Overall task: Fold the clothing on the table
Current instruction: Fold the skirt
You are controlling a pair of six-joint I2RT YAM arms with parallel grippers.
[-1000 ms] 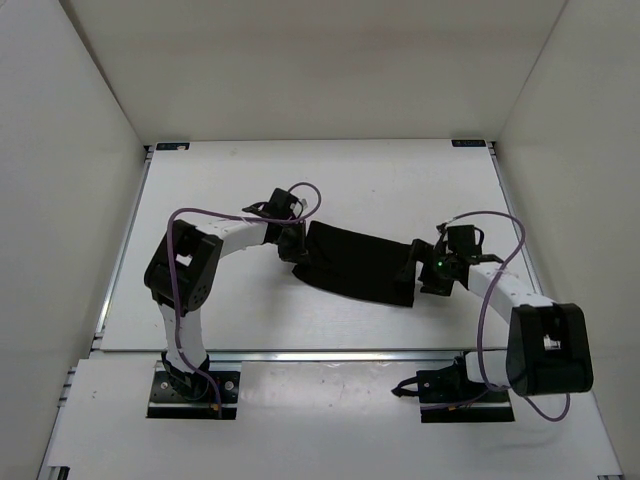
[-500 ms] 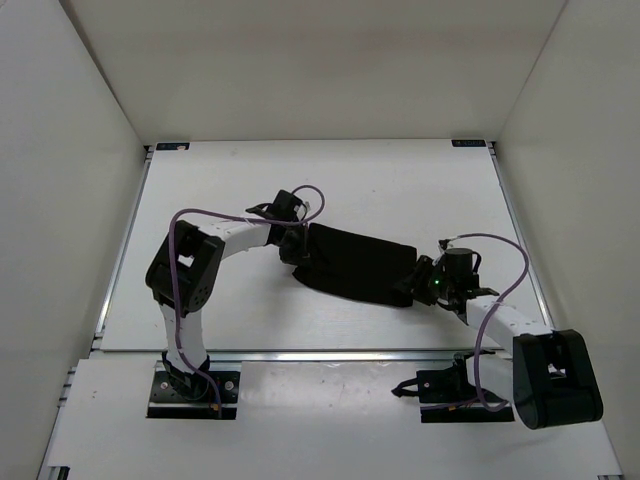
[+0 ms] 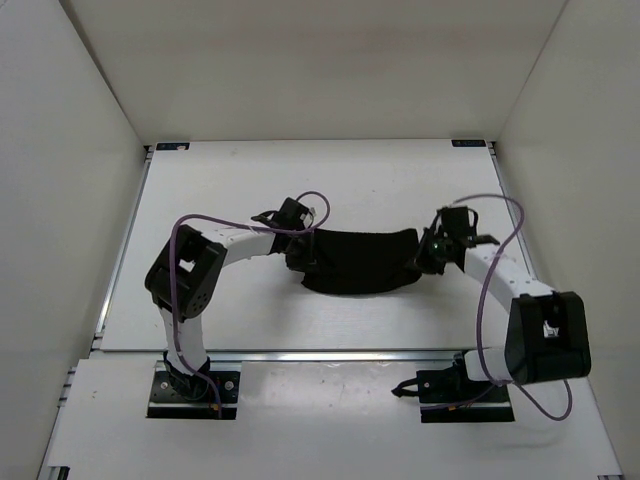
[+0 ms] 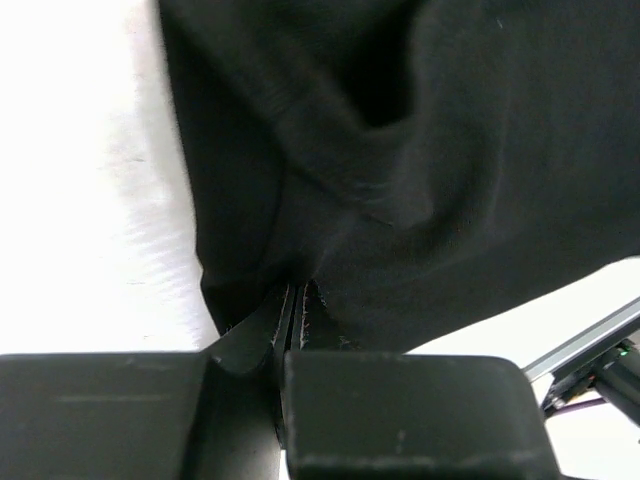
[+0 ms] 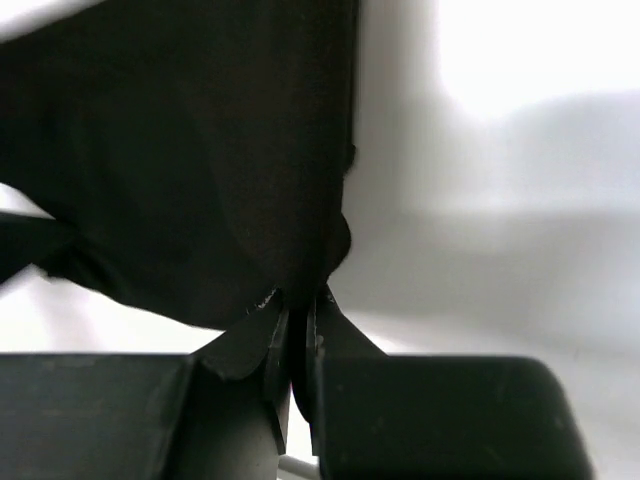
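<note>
Black clothing (image 3: 360,262) held between left tool (image 3: 302,254), right tool (image 3: 425,255), both clamped.

No readable txt, labels, brand names or nos. in any view. Top view: the small black corner brackets (image 3: 172,146) on the flat matte white table (image 3: 380,180) maybe carry faint pale marks, too small to read. Wrist views: the plain black fabric garment (image 4: 450,150) shows no print.
</note>
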